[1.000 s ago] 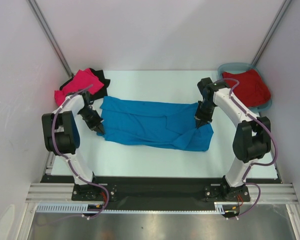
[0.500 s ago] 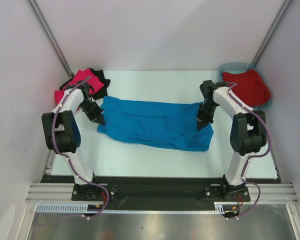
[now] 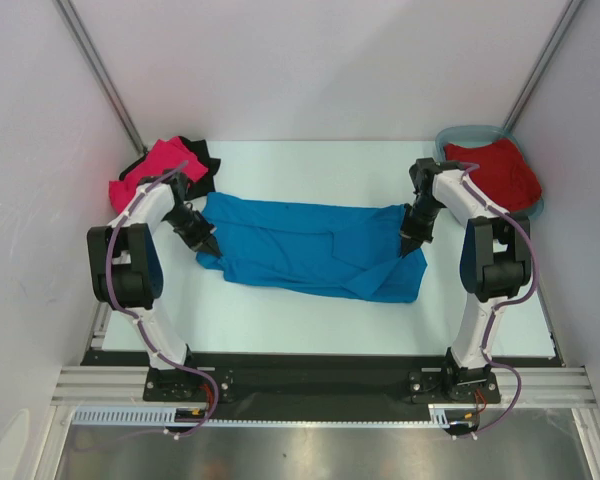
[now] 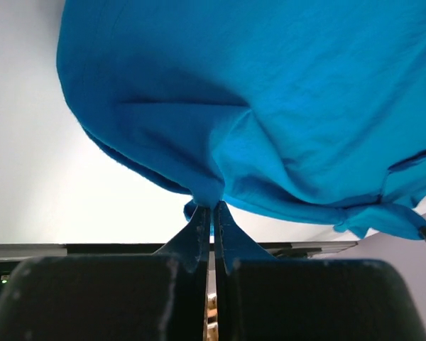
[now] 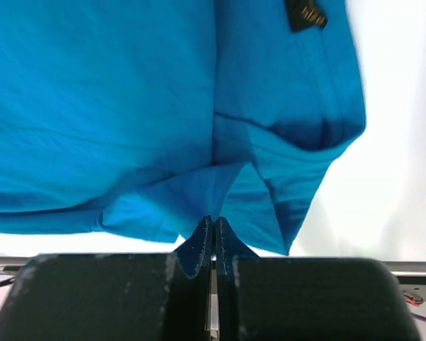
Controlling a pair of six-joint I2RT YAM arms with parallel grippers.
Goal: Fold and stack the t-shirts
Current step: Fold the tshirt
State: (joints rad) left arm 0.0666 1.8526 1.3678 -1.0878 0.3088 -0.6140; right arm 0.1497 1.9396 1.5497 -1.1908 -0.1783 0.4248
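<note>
The bench [image 3: 310, 170] is a plain white surface closed in by pale walls on three sides. The left wall [image 3: 30, 150] rises straight from its left edge. A slanted metal strut [image 3: 100, 75] runs down into the far left corner.

In that corner a hot pink t-shirt [image 3: 160, 165] lies crumpled on top of a black t-shirt [image 3: 202, 160], which shows behind and beside it. Just nearer, the left gripper [image 3: 208, 246] is clamped on the left end of the bright blue t-shirt [image 3: 300, 250]. The left wrist view shows its jaws pressed together with a pucker of blue cloth caught at the tips.

The blue shirt stretches left to right across the middle of the bench as a long, loosely folded band, with bare white surface beyond it and nearer than it. The back wall [image 3: 320, 60] is blank.

At the shirt's right end the right gripper [image 3: 412, 245] is likewise closed tight on a pinch of blue cloth. A small dark label [image 5: 305, 14] shows on the fabric in the right wrist view.

In the far right corner a teal tub [image 3: 460, 133] holds a dark red t-shirt [image 3: 490, 175], beside a second strut [image 3: 545, 65] and the right wall [image 3: 590, 150]. Along the near edge runs an aluminium rail [image 3: 320, 385] that carries both arm bases.
</note>
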